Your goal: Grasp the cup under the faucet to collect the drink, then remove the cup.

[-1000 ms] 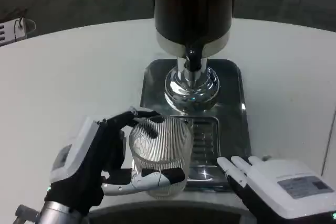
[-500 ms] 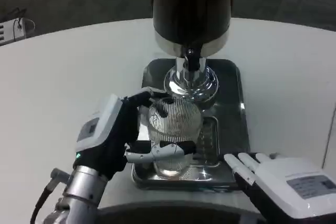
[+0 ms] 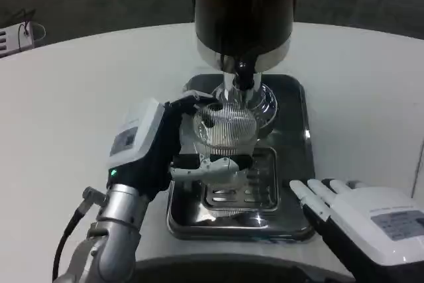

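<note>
Head view, contents as they stand.

Item: dispenser (image 3: 242, 11), dark body with a chrome band, standing at the far end of a steel drip tray (image 3: 301, 137) on the white table (image 3: 79, 91). Its faucet (image 3: 242, 71) points down over the tray's front half.

Item: cup (image 3: 225, 134), clear and ribbed, held upright above the tray's slotted grate (image 3: 255, 187), its mouth just below and slightly forward of the faucet. Whether any drink is in it cannot be told; the ribbing hides the level.

Item: left hand (image 3: 156, 147), gripping the cup from the side, fingers (image 3: 212, 164) wrapped round the lower wall and others over the rim's far edge.

Item: right hand (image 3: 371, 223), held still above the table near the tray's front right corner, fingers straight and apart, holding nothing.

Step in hand, by my judgement: placing the cup under the faucet, collection not visibly begun. The next move calls for centring the mouth under the spout and setting the cup down on the tray, then letting go of it.
</note>
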Robot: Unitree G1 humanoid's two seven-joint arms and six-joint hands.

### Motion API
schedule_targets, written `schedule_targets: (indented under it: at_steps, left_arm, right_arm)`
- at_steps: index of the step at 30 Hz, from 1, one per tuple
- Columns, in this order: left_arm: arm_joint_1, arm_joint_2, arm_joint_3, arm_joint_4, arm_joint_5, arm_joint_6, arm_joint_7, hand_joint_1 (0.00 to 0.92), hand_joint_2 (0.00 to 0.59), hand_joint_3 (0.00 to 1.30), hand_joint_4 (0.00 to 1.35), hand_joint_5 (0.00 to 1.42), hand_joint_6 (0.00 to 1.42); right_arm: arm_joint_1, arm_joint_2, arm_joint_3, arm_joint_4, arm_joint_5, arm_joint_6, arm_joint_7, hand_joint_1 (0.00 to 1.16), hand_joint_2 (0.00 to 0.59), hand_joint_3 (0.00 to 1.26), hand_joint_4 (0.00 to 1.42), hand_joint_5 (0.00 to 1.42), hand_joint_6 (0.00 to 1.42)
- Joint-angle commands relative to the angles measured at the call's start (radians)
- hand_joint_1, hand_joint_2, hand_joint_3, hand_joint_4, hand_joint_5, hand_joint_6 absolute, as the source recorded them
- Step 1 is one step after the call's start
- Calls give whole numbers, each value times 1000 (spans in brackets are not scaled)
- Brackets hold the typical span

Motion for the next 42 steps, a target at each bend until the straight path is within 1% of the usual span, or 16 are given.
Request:
schedule_targets:
  at_steps: [1,2,6,9,11,17,20,23,25,27,31,34,38,42]
  left_arm:
    - [-38,-4,-28,56,2,-13,32,590,0,1005,1151,1328,1424]
    - [-44,-5,-35,65,2,-17,37,590,0,1001,1148,1327,1424]
    - [-53,-2,-53,79,4,-33,56,572,0,926,1060,1268,1424]
    - [-54,5,-64,74,3,-41,51,538,0,867,979,1214,1424]
    - [-53,11,-68,69,2,-40,46,493,0,804,877,1144,1416]
    - [-48,32,-67,57,-8,-35,35,383,0,741,733,1094,1411]
    - [-41,42,-64,47,-6,-34,45,337,0,738,706,1093,1419]
    - [-36,48,-59,39,-8,-32,52,318,0,730,698,1093,1415]
    - [-36,54,-57,33,-6,-29,51,266,7,719,663,1081,1414]
    - [-36,59,-57,30,-6,-26,49,232,10,707,647,1071,1414]
    - [-35,64,-58,26,-9,-23,37,193,19,674,592,1031,1364]
    - [-31,64,-56,21,-14,-23,35,180,10,626,543,976,1345]
    - [-21,61,-60,10,-19,-20,22,150,8,477,410,835,1239]
    - [-3,56,-60,-5,-24,-24,16,135,5,372,347,743,1187]
  right_arm:
    - [7,4,-9,-14,17,-11,4,525,459,0,0,0,0]
    - [6,3,-11,-14,19,-10,5,525,459,0,0,0,0]
    - [8,0,-18,-14,23,-6,8,524,459,0,0,0,0]
    - [11,0,-19,-14,26,-3,10,524,459,0,0,0,0]
    - [11,-1,-18,-14,29,1,13,524,459,0,0,0,0]
    - [5,-10,-8,-14,32,22,29,524,459,0,0,0,0]
    - [1,-15,-1,-14,41,40,39,524,460,0,0,0,0]
    - [-1,-26,5,-14,56,68,49,524,460,0,0,0,0]
    - [-2,-35,9,-14,63,82,52,524,460,0,0,0,0]
    - [-4,-43,13,-14,67,95,53,524,460,0,0,0,0]
    - [-11,-63,25,-14,70,122,61,524,460,0,0,0,0]
    - [-15,-77,35,-14,71,140,63,524,460,0,0,0,0]
    - [-14,-92,47,-8,70,162,71,524,460,0,0,0,0]
    - [-17,-107,60,-3,69,181,76,524,460,0,0,0,0]
